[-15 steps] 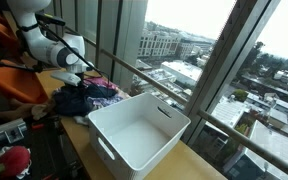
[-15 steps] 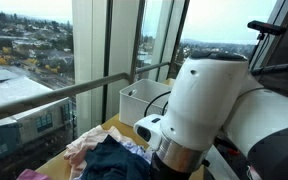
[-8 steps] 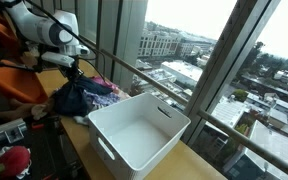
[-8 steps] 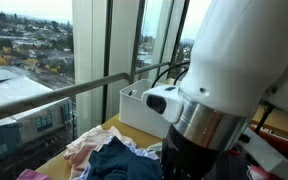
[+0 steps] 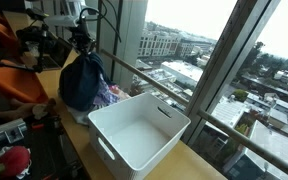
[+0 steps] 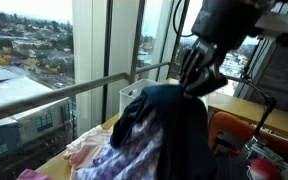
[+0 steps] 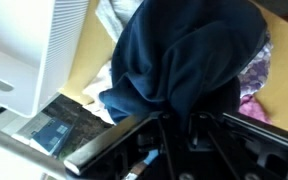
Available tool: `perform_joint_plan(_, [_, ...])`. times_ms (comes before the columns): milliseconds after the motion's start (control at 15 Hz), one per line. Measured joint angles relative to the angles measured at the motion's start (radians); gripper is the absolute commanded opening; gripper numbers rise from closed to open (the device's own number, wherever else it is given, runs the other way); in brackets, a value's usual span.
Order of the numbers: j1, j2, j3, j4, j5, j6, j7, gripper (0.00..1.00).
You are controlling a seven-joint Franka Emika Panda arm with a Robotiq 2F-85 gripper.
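Risen within the last second from low over the pile of clothes (image 5: 108,93) to high above it, with the hand (image 5: 81,42) clenched on the top of the dark blue garment (image 5: 81,82). Closed already half a second ago, when just starting upward. Hanging now as a long, loose bundle under the hand, lower end close over the pile at the far end of the table (image 5: 189,162); contact there hard to judge. So, to judge from this: grasp made, lifting well done, garment not yet separated from the other clothes.

Confirmed in an exterior view, with the hand (image 6: 196,75) on the cloth (image 6: 169,125) and lighter clothes below (image 6: 89,155). In the wrist view, mostly dark cloth (image 7: 184,60).

As for containers: only one, the white bin (image 5: 134,152), near the middle of the table. Nothing visible inside. Garment held beside its far corner, not over the opening.
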Motion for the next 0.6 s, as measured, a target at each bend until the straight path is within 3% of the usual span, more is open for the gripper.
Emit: perform_joint_plan(600, [-0.202,-0.162,-0.097,0.225,-0.057,-0.167,-0.155,0.04])
